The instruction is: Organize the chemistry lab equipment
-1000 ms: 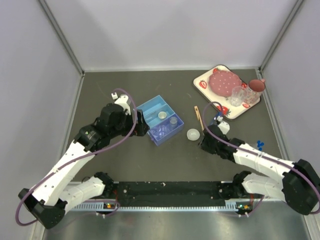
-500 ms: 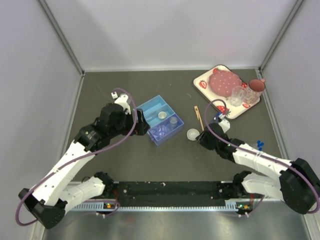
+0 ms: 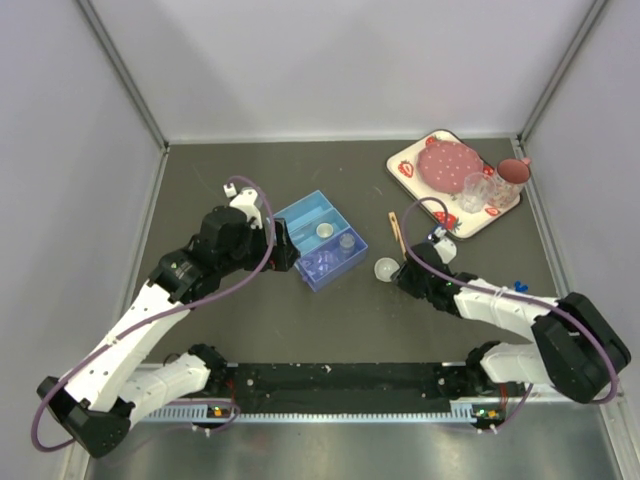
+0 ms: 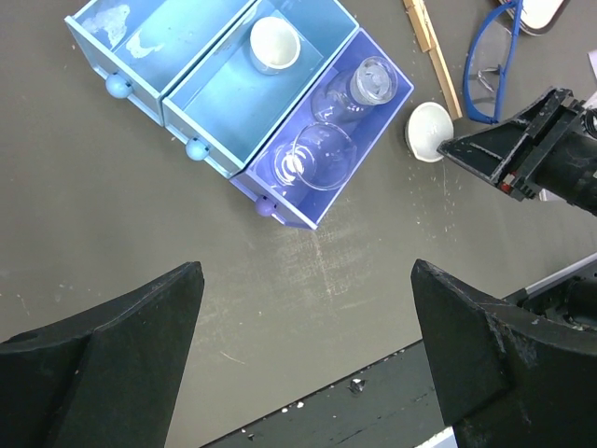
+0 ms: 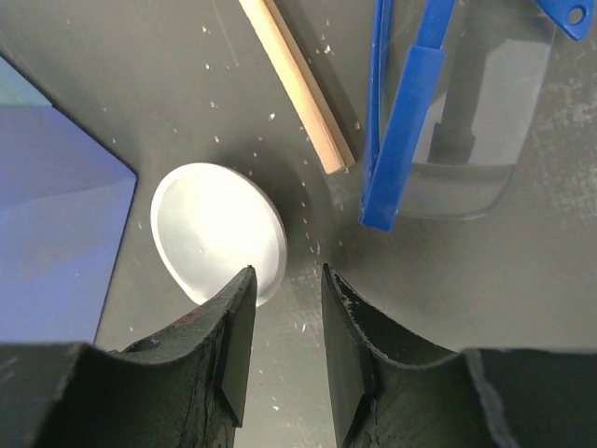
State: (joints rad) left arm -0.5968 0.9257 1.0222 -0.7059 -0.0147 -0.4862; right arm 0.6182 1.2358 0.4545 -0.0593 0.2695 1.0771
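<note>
A small white round dish (image 3: pixel 386 268) lies on the dark table, right of the blue drawer box (image 3: pixel 300 215); it also shows in the right wrist view (image 5: pixel 219 233) and the left wrist view (image 4: pixel 429 131). My right gripper (image 3: pixel 401 277) (image 5: pixel 284 280) is low at the dish's right rim, open only a narrow gap, holding nothing. Thin tan wooden tongs (image 3: pixel 397 233) (image 5: pixel 298 89) lie just beyond. My left gripper (image 3: pixel 287 252) (image 4: pixel 303 327) is wide open and empty, above the table before the drawers. The drawers hold a white dish (image 4: pixel 273 44), a clear flask (image 4: pixel 322 154) and a vial (image 4: pixel 373 79).
Blue-framed safety goggles (image 5: pixel 438 121) lie right of the tongs. Small blue pieces (image 3: pixel 518 289) lie by my right arm. A strawberry-print tray (image 3: pixel 405 165) with a pink plate and glasses stands at the back right. Grey walls enclose the table.
My right gripper has moved closer to the white dish, now at its rim. The dish and my left arm have not moved.
</note>
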